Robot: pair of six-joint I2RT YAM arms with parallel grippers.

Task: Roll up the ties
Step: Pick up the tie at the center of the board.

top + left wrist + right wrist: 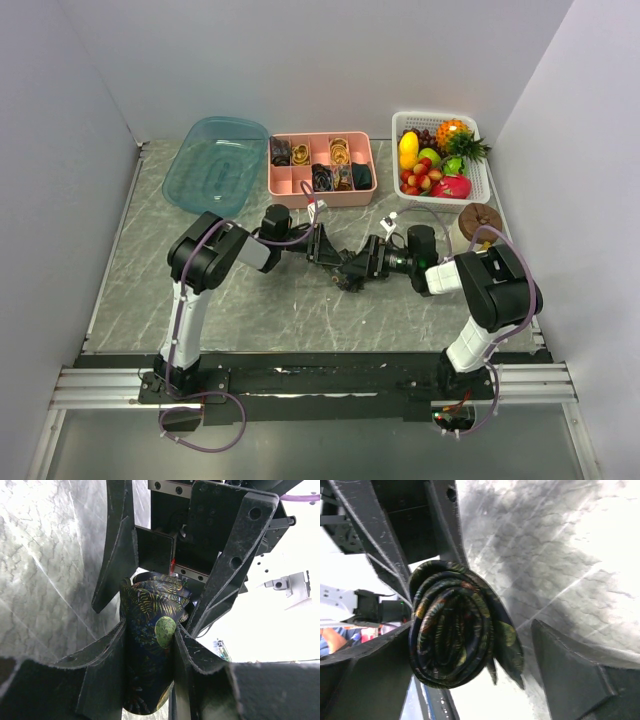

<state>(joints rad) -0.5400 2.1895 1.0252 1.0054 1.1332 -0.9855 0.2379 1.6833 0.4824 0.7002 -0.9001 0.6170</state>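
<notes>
Hand-over stage: roll made, passing between the arms.
The coiled tie (150, 670) is clamped in the left gripper (149, 630), the roll upright between its jaws. The right gripper (472, 625) stands spread around the same coil, one jaw just beside it, the other well clear. Next, as judged: the right must close squarely across the coil before the left lets go, or the coil unwinds.

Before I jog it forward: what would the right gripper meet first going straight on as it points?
The rolled tie: it sits inside the open right gripper, pinched by the left gripper, whose body seems just beyond, depth unclear.
</notes>
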